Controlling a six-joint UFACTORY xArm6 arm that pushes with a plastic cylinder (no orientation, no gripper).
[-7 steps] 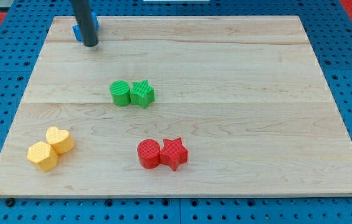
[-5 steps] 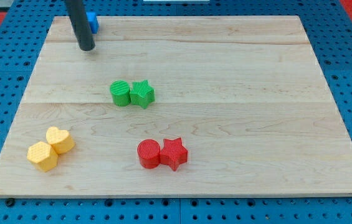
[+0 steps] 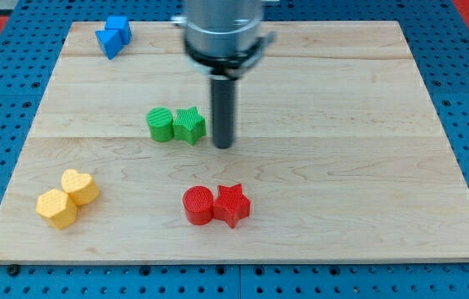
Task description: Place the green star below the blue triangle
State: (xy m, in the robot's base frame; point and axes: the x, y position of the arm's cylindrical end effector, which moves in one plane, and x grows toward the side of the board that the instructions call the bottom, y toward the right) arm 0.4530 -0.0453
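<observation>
The green star (image 3: 190, 125) lies near the board's middle, touching a green round block (image 3: 160, 124) on its left. Two blue blocks (image 3: 114, 35), whose shapes are hard to make out, sit together at the top left corner of the board. My tip (image 3: 222, 145) rests on the board just right of the green star and slightly lower, with a small gap between them. The rod rises from it to the arm's grey body at the view's top.
A red round block (image 3: 197, 205) and a red star (image 3: 232, 204) touch below my tip. A yellow heart (image 3: 79, 186) and a yellow hexagon-like block (image 3: 56, 208) sit at the lower left. The wooden board (image 3: 342, 166) lies on a blue pegboard.
My tip has moved from beside the blue blocks at the top left to the right and down, ending just right of the green star. No block has moved.
</observation>
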